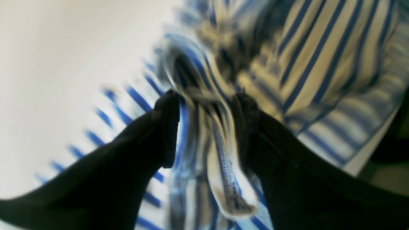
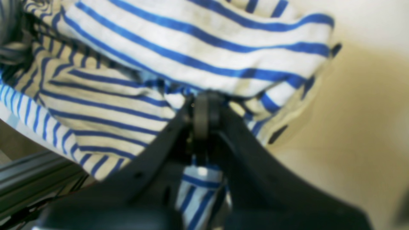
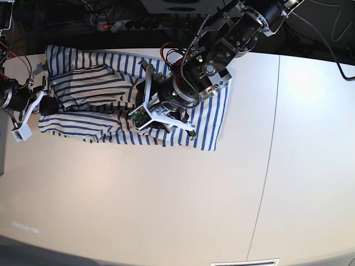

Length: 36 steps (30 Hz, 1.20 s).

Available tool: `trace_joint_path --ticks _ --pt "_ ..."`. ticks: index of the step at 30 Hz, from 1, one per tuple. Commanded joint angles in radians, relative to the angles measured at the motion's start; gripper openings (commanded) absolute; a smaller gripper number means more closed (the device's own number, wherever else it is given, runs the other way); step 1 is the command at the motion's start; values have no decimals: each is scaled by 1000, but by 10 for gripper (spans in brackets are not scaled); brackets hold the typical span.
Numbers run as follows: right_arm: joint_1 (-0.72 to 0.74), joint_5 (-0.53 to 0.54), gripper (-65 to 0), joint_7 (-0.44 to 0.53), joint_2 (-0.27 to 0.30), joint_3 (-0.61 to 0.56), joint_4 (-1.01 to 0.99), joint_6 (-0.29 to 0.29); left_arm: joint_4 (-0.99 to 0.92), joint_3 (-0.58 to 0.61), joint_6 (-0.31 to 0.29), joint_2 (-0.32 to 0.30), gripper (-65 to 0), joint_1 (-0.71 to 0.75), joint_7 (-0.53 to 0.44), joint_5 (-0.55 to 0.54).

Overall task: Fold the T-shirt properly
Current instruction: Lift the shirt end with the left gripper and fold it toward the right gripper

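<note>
Striped cloth, left wrist: my left gripper (image 1: 204,127) has jaws apart, a bunched fold of the shirt (image 1: 319,64) between them, blurred; grip uncertain.
Right wrist: my right gripper (image 2: 204,111) is clamped on the shirt's edge.
Base: shirt crumpled along the table's (image 3: 166,210) far edge, stretched between both arms.
Risk: the loose fold may drag with the left fingers and undo the fold.

A pale counter (image 3: 166,205) fills most of the frame, with a thin seam (image 3: 269,149) running top to bottom right of centre. Along the dark upper edge — a power strip (image 3: 145,23) with a red light, amid loose cables (image 3: 100,8).
</note>
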Motion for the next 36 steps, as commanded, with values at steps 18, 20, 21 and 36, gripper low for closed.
trace_joint_path --ticks 18,20,21,36 --pt "11 15 -650 16 18 11 15 73 59 -10 72 -211 -635 -5 -101 110" --pt "11 15 -650 16 18 11 15 73 4 -26 76 -217 -635 -1 -103 111" --pt "11 15 -650 16 18 11 15 73 -21 -29 75 -216 -635 4 -111 100" --pt "11 15 -650 16 18 11 15 73 -87 -13 74 -62 -635 78 -150 134"
